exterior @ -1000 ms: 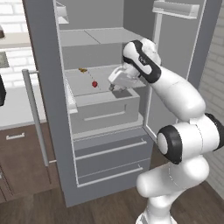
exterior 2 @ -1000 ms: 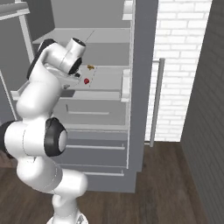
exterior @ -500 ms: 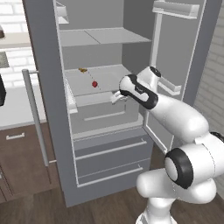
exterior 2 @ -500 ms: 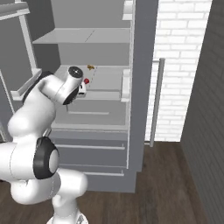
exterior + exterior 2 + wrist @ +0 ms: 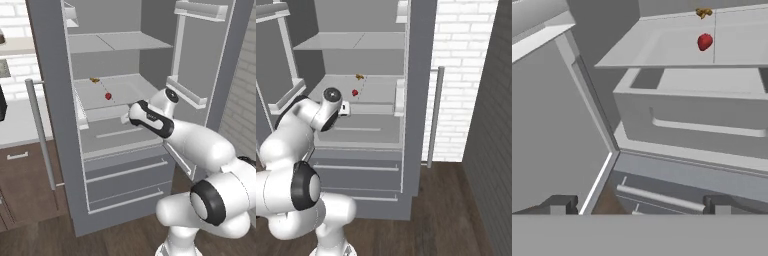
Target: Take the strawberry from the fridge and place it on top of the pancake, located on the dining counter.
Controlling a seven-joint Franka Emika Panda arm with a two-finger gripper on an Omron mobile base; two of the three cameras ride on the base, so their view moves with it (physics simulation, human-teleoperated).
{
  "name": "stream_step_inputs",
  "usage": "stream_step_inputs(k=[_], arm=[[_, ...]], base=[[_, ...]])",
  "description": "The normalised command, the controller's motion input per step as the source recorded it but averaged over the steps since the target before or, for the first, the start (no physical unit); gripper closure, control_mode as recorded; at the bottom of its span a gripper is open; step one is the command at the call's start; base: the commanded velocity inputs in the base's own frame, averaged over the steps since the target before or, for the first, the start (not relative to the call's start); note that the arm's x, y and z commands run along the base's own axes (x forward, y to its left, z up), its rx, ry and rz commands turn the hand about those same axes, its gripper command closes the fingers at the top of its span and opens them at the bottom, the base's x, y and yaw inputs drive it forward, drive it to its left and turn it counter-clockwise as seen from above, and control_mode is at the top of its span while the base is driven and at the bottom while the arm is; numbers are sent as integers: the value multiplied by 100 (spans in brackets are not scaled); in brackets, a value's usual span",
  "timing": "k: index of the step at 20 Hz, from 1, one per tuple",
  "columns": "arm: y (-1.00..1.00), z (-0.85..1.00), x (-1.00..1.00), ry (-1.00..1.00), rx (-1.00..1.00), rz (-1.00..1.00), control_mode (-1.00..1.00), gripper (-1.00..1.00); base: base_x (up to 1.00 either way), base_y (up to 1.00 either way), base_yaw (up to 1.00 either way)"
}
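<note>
The fridge (image 5: 52, 125) stands with its upper doors open. The strawberry (image 5: 108, 96) lies on the middle shelf (image 5: 132, 89), small and red, with nothing touching it. It is also visible as the strawberry (image 5: 355, 92) and the strawberry (image 5: 705, 41). My gripper (image 5: 125, 119) hangs in front of the shelf's front edge, lower than the berry and to its right. In the hand view my gripper (image 5: 639, 205) is open, its fingertips (image 5: 559, 204) wide apart with nothing between them. The pancake and the dining counter are out of view.
A small yellow-brown food item (image 5: 94, 80) lies behind the berry on the same shelf. Below the shelf is a grey pull-out drawer (image 5: 117, 134), then two lower drawers (image 5: 125, 172). Door bins (image 5: 187, 92) jut out from the open right door. A brick wall (image 5: 461, 75) stands to the right.
The arm has folded downward and the hand has dropped from shelf height, beside the berry, to below the shelf's front edge. The jaws stayed open. The strawberry has not moved.
</note>
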Motion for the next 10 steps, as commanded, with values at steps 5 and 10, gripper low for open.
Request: stream_step_inputs(k=[5,10], arm=[[0,0,0,0,0,0,100,-100],[0,0,0,0,0,0,100,-100]], base=[[3,0,0],[40,0,-3]])
